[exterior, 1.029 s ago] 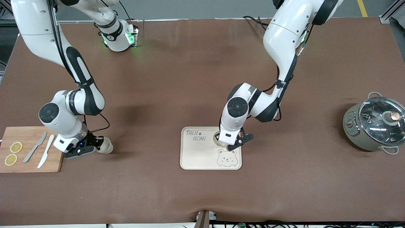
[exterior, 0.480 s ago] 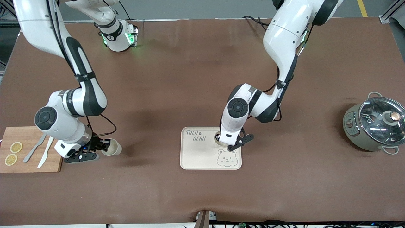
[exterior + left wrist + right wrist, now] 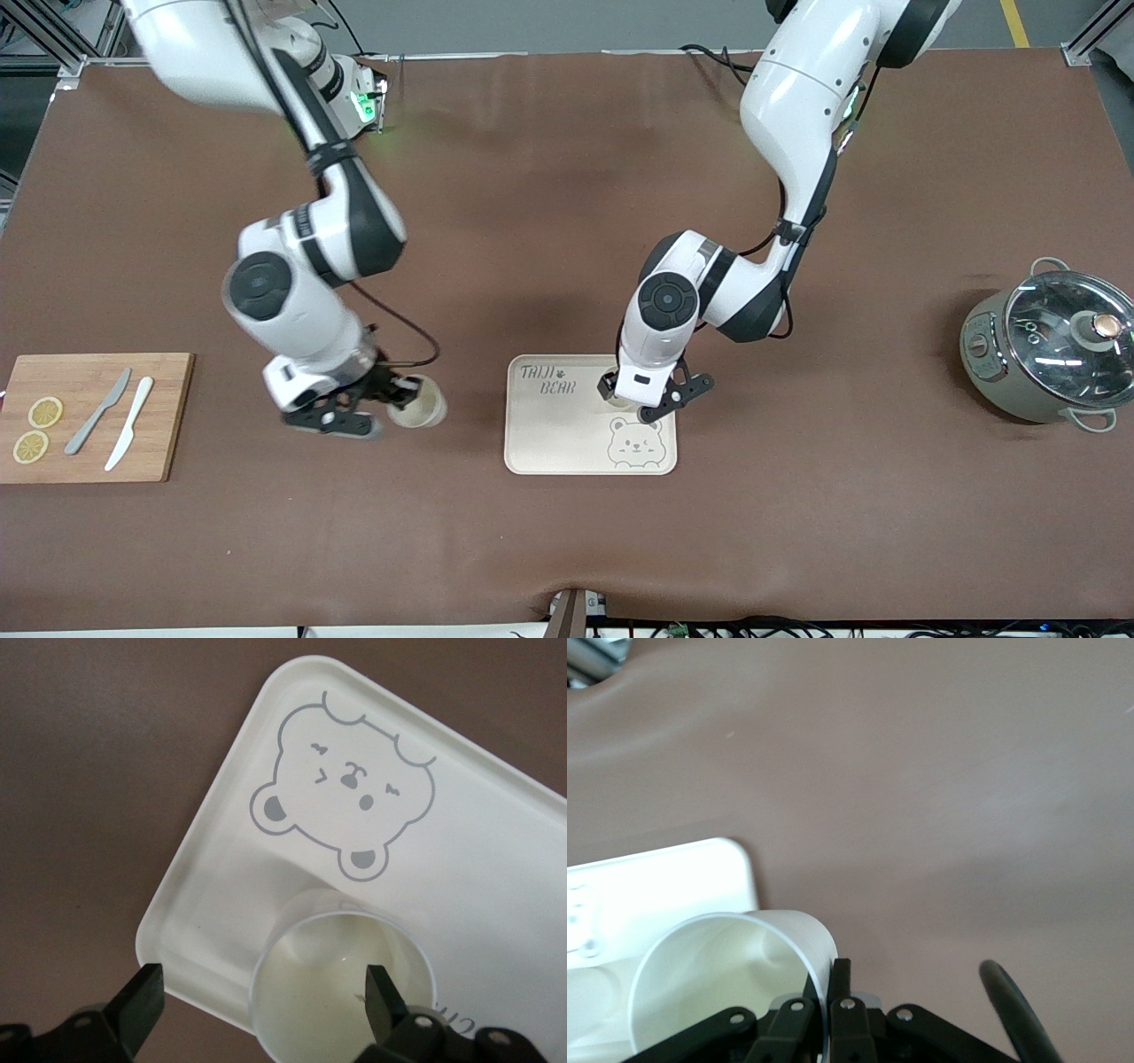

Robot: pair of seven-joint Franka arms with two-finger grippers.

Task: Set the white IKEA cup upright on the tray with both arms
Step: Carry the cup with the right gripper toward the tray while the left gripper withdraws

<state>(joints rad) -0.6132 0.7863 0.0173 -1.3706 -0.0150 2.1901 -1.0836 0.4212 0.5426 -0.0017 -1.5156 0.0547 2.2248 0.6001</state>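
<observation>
A white cup (image 3: 423,411) hangs in my right gripper (image 3: 394,396), which is shut on its rim over the bare table between the cutting board and the tray. In the right wrist view the fingers (image 3: 840,992) pinch the wall of the cup (image 3: 718,983), with a corner of the tray (image 3: 664,873) beside it. A second white cup (image 3: 617,403) stands upright on the cream tray (image 3: 549,434), near its edge farther from the front camera. My left gripper (image 3: 648,399) is open just above it. In the left wrist view one finger (image 3: 383,997) is over the mouth of the cup (image 3: 337,979) and the other is outside the tray (image 3: 496,868).
A wooden cutting board (image 3: 168,416) with lemon slices (image 3: 44,412) and two knives (image 3: 99,410) lies at the right arm's end. A pot with a glass lid (image 3: 1050,359) stands at the left arm's end.
My right gripper has lifted its cup from beside the cutting board and carried it toward the tray. My left gripper has stayed over the cup on the tray.
</observation>
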